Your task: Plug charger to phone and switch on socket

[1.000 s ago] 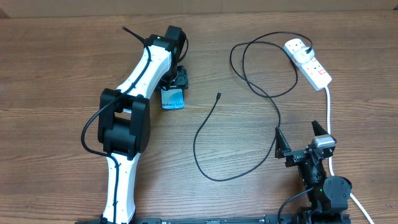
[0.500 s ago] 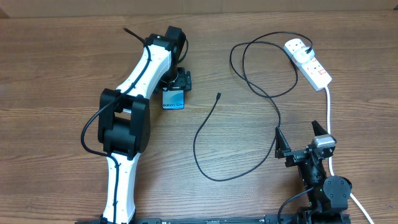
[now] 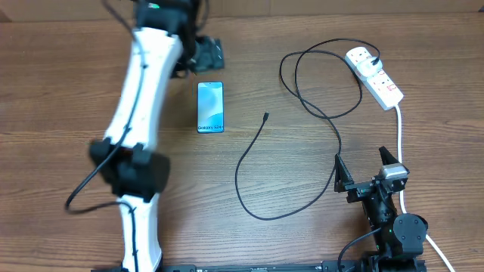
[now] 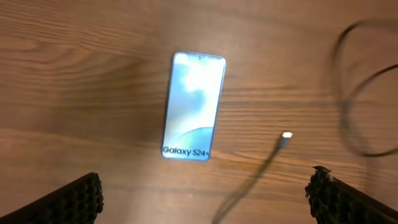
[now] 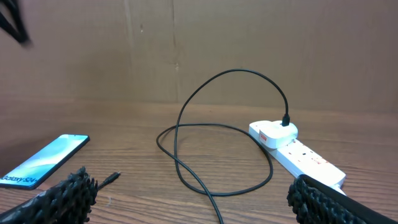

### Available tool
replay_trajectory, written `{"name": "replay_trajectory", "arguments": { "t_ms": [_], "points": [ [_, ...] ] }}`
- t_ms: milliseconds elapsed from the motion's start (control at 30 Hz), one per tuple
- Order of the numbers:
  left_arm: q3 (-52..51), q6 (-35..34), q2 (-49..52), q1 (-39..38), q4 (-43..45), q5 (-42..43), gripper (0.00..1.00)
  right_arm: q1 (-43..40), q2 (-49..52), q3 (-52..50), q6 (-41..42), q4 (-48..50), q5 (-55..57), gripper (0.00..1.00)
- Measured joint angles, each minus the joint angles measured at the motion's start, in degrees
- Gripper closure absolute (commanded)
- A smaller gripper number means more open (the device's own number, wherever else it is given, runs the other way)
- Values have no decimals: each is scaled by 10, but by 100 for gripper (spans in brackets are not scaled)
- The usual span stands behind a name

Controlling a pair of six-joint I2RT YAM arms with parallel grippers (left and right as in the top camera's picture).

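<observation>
- Slim rectangular smartphone (image 3: 210, 107) with black edges and a blue-to-white screen: lies flat and face-up on the brown wooden table (image 3: 60, 91), left of centre toward the far edge. Nothing touches it. Its "Galaxy S24" end faces the near edge, which probably leaves the port open to approach.
- Long thin black charger cable (image 3: 237, 177): looped loosely across mid-table. Its small connector tip (image 3: 266, 116) lies near the phone's right side but apart from it, not yet plugged in.
- White plug (image 3: 361, 57): already seated in the far outlet of the socket, so only the phone end needs handling.
- White oblong plastic socket strip (image 3: 376, 75): near the far right corner. Switch position too small to tell.
- Left pincer (image 3: 206, 54): at the far edge beyond the phone, jaws wide, empty, clear of the screen.
- Right pincer (image 3: 364, 170): by the near edge at right, jaws wide, empty, looking toward the cable and strip.
</observation>
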Motion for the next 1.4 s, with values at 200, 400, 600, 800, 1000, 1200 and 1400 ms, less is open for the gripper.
{"name": "replay_trajectory", "arguments": {
  "t_ms": [200, 400, 600, 800, 1000, 1200, 1400],
  "points": [
    [18, -11, -92, 62, -49, 11, 0, 0, 0, 0, 0, 11, 2, 0],
    [15, -13, -102, 85, -76, 12, 0, 0, -1, 0, 70, 129, -114, 0],
    [-12, -13, -101, 77, -57, 28, 0, 0, -1, 0, 195, 299, -236, 0],
    [-32, -13, -100, 54, -49, 27, 0, 0, 1, 52, 243, 268, -271, 0],
    [-34, -12, -100, 47, -47, 22, 0, 0, 83, 246, 185, 0, -281, 0],
    [-34, 7, -91, 30, -40, 9, 0, 0, 266, 446, 132, -224, -284, 0],
    [-35, 18, -30, -27, -40, -32, 0, 0, 439, 571, 117, -317, -284, 0]
  ]
}}
